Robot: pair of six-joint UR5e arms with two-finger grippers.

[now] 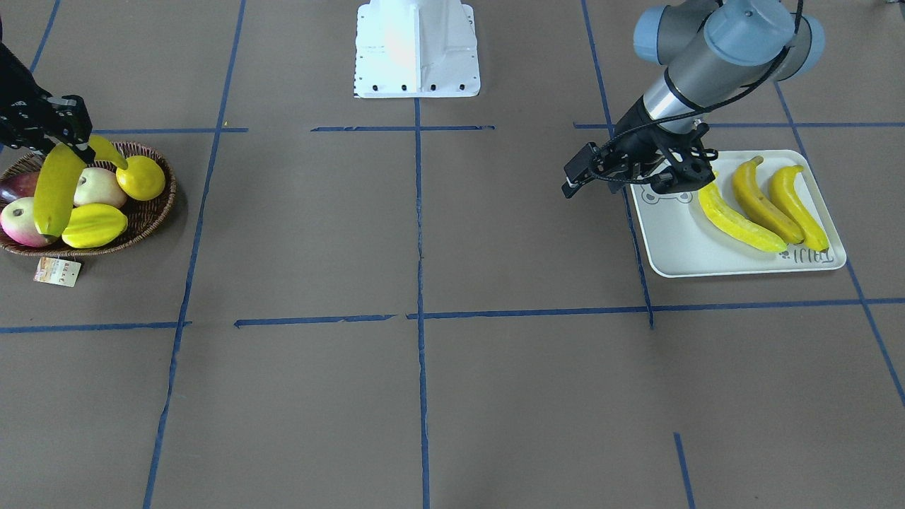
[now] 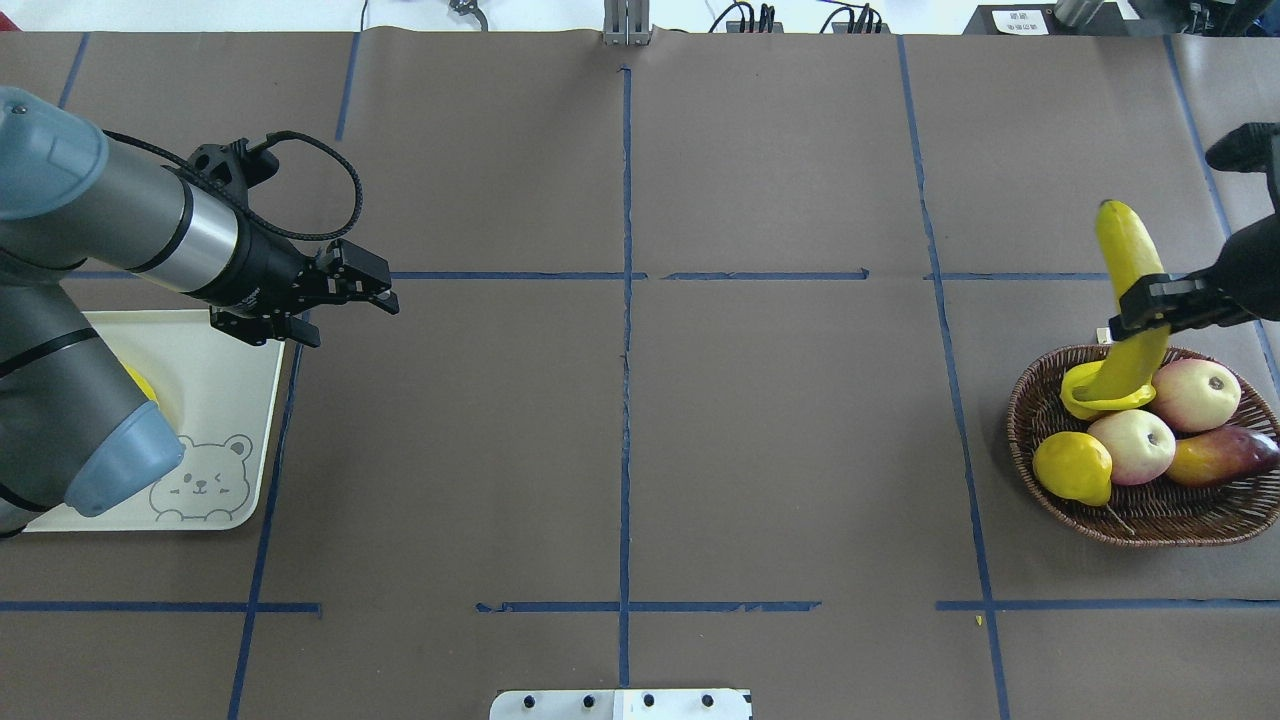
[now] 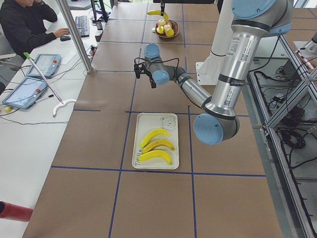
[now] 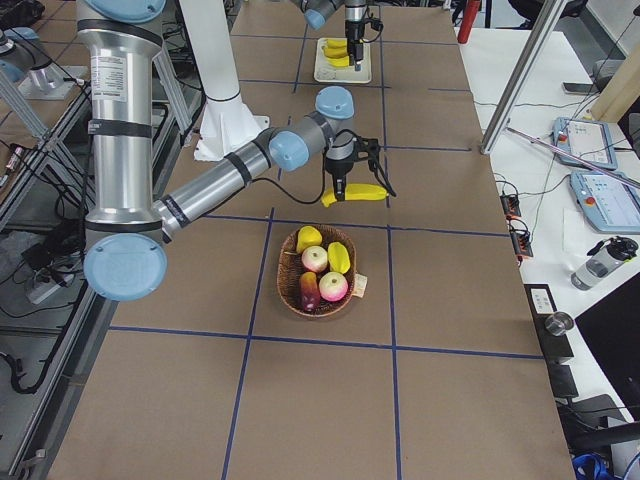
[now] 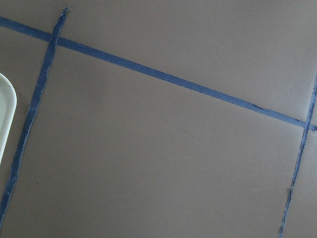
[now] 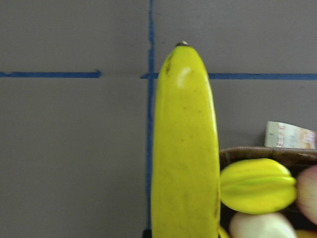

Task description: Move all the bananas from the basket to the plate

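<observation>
1. Seen from overhead, the plate (image 2: 225, 400) lies at the 9 o'clock edge of the table (image 2: 620, 450). Its bear drawing is at the near right corner, and the left arm hides much of the plate.
2. Three bananas (image 1: 739, 223) lie on the plate side by side and roughly parallel. They show best in the front-facing view, where they fill the half away from the bear face.
3. The left tool (image 2: 265, 328) hangs over the plate's 1 o'clock corner. Its fingers stand wide apart. Its wrist camera sees only brown table, blue tape lines (image 5: 163, 77) and a sliver of the plate's rim.
4. At the table's 3 o'clock side, the right tool (image 2: 1150, 305) is clamped across the fourth banana (image 2: 1128, 245) somewhat nearer one end. It holds the banana in the air above the basket's 11 o'clock rim, with the dark tip pointing toward 12 o'clock.
5. The basket (image 2: 1140, 528) sits on the table below and just right of that banana.
   - A starfruit (image 2: 1090, 395) lies at 11 o'clock, under the banana's lower end.
   - A lemon (image 2: 1072, 467) lies at 8 o'clock.
   - Two pale, pink-blushed round fruits (image 2: 1195, 392) lie in the middle.
   - A purple-and-orange fruit (image 2: 1222, 455) lies at 3 o'clock.
6. A paper tag (image 1: 56, 271) lies on the table just outside the basket's far rim — touching or not, I cannot tell.
</observation>
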